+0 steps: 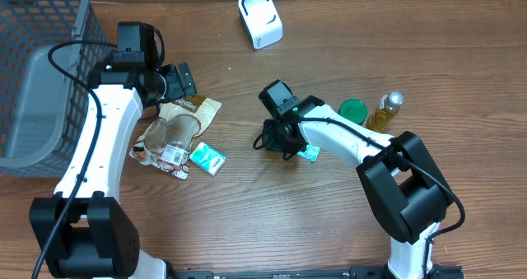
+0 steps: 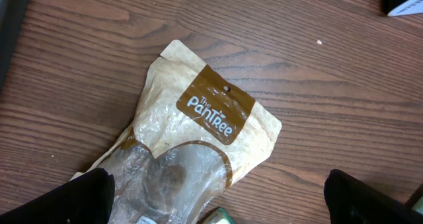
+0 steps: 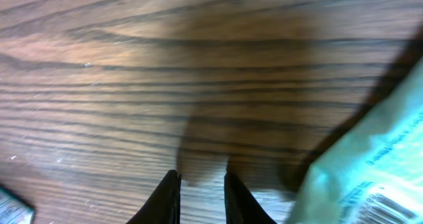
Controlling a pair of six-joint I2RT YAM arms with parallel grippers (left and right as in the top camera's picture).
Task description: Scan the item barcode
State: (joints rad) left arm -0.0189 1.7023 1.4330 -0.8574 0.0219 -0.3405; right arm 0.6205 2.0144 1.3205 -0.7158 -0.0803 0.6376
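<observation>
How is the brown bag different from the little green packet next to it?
The brown bag is bigger than the little green packet. The brown bag has a see-through window and a dark label; the little green packet is plain green and white. Both lie flat on the wooden table.

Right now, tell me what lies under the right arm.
A teal packet pokes out beneath the right arm on the wooden table; the arm covers most of it. The right end effector sits beside the packet, gripping nothing.

Likely a mock shop checkout, wooden table (image 1: pixel 329 230), basket (image 1: pixel 33 32), white scanner (image 1: pixel 260 19)
</observation>
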